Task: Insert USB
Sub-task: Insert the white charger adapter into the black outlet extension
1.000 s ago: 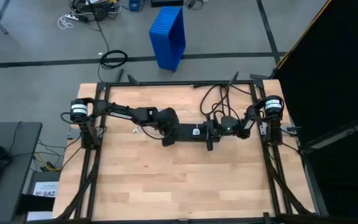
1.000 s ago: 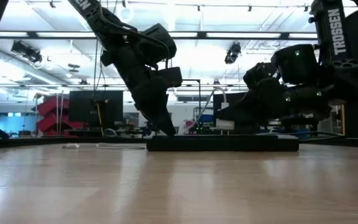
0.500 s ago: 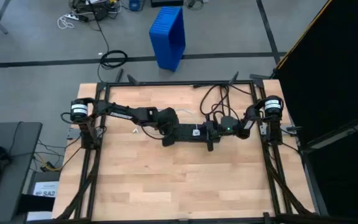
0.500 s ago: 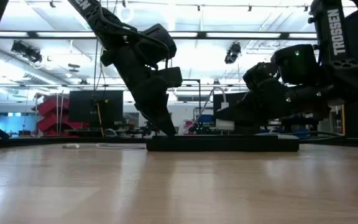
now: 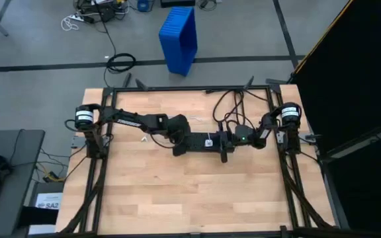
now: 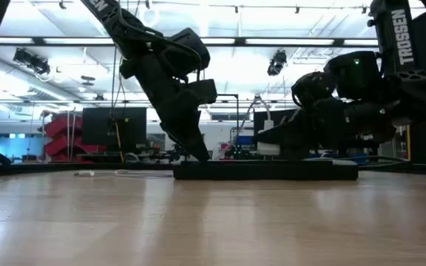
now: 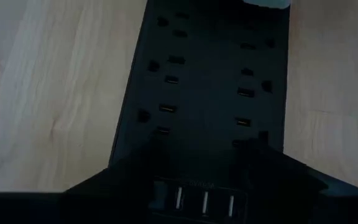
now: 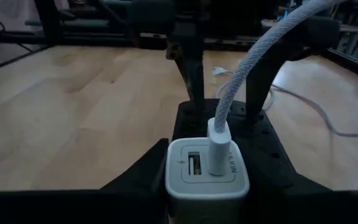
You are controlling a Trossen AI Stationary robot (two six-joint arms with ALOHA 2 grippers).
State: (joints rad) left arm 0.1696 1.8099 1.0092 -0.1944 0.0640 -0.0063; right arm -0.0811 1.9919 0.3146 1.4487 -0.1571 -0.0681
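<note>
A black power strip (image 5: 197,141) lies flat at the table's middle, and a white charger block (image 8: 207,171) is plugged into its top. The USB, a white braided cable (image 8: 247,62), has its plug (image 8: 219,146) seated in the charger's port. From there it arcs up and away, and its slack lies on the wood (image 6: 124,174). My left gripper (image 5: 177,148) stands open over the strip's left end. My right gripper (image 8: 207,186) is open with one finger on each side of the charger. My left gripper comes down steeply from above, and its spread fingertips (image 8: 194,102) are set on the top of the strip's left end (image 7: 166,134). The strip stays flat on the table. My right gripper flanks the charger, level, from the table's right side; I cannot tell whether its fingers touch it.
Thick black cords (image 5: 233,106) loop on the far side of the table behind the right arm. A blue bin (image 5: 179,39) stands on the floor beyond the far edge. Bare wood (image 5: 190,192) stretches across the near half.
My right gripper has drawn back a little toward the table's right edge and risen slightly. The USB plug stays in the charger.
</note>
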